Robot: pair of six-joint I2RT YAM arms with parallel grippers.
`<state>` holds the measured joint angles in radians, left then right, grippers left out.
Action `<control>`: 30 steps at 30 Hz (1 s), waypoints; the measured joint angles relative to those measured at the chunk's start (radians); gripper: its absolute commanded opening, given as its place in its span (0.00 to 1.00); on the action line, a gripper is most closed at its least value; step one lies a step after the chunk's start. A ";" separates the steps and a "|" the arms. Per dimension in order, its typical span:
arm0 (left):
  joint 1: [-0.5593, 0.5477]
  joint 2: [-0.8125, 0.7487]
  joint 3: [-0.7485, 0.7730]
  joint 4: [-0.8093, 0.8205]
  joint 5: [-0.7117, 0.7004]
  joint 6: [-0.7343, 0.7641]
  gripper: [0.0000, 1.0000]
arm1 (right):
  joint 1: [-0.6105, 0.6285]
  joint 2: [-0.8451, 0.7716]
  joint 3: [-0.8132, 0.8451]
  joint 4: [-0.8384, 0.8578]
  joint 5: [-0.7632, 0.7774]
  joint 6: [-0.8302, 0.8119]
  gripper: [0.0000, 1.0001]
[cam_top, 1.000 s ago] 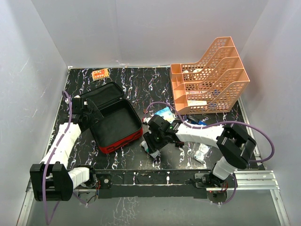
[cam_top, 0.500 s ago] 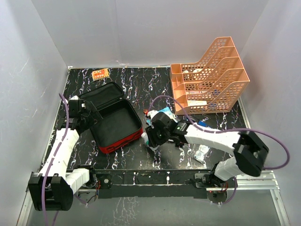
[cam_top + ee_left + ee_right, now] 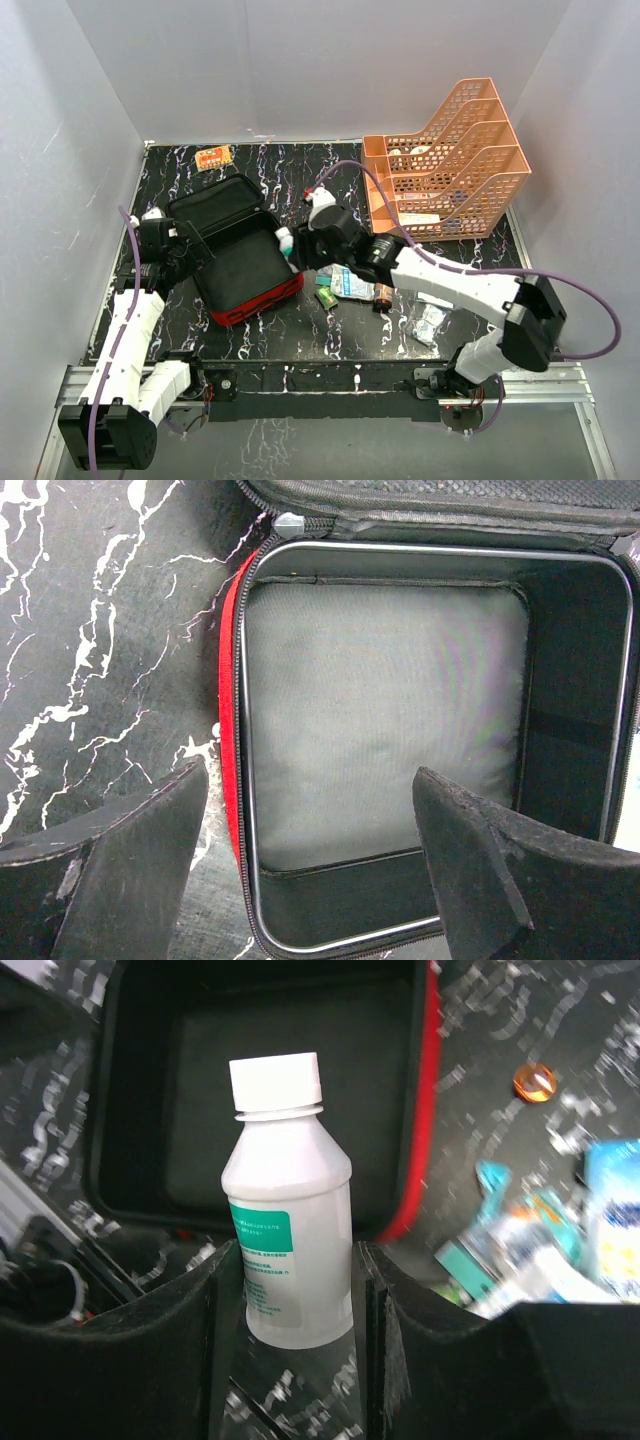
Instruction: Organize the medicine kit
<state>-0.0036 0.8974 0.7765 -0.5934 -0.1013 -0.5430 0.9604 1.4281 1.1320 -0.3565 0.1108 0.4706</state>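
Lying open at the table's left, the medicine kit is sitting beneath both grippers: left gripper is hovering spread over its black base; right gripper is pinching a white bottle above its right rim.

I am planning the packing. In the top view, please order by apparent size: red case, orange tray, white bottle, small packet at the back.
1. orange tray
2. red case
3. small packet and white bottle: look alike; bottle partly hidden, so unranked.

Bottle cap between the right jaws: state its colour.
White cap on a whitish bottle; the right wrist view shows it best.
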 measured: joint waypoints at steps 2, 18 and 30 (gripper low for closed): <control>0.000 0.000 0.000 -0.002 -0.010 0.000 0.81 | 0.000 0.064 0.060 0.051 -0.026 0.014 0.26; -0.020 -0.002 0.148 -0.037 -0.040 -0.016 0.84 | 0.050 0.599 0.396 0.174 -0.212 0.276 0.26; -0.020 0.007 0.232 -0.072 -0.076 0.000 0.86 | 0.152 0.739 0.489 0.167 -0.244 0.352 0.30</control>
<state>-0.0238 0.9047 1.0084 -0.6659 -0.1768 -0.5430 1.1122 2.1666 1.6215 -0.1898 -0.1333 0.8230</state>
